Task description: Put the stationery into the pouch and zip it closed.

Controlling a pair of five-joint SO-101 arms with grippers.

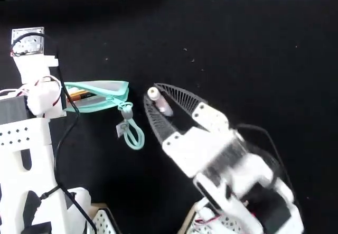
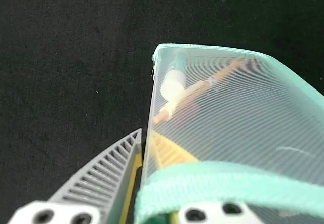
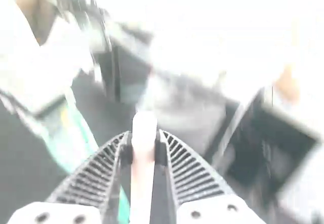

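Observation:
The translucent mint-trimmed pouch (image 1: 100, 96) is held upright at the left, its zipper strap (image 1: 132, 132) trailing toward the front. My left gripper (image 1: 67, 100) is shut on the pouch's left end. In the left wrist view the pouch (image 2: 238, 123) holds an orange pencil (image 2: 202, 87), a white-capped item (image 2: 173, 85) and something yellow, with one grey finger (image 2: 109, 178) outside its wall. My right gripper (image 1: 151, 93) hovers just right of the pouch, shut on a pinkish-white stick (image 1: 159, 103). The right wrist view shows that stick (image 3: 144, 153) clamped upright between the fingers, with the pouch (image 3: 71, 138) beyond.
The black cloth (image 1: 253, 59) covers the table to the back and right. The left arm's white base (image 1: 26, 155) stands at the front left, and the right arm's body (image 1: 237, 181) fills the front right. Cables and equipment run along the far edge.

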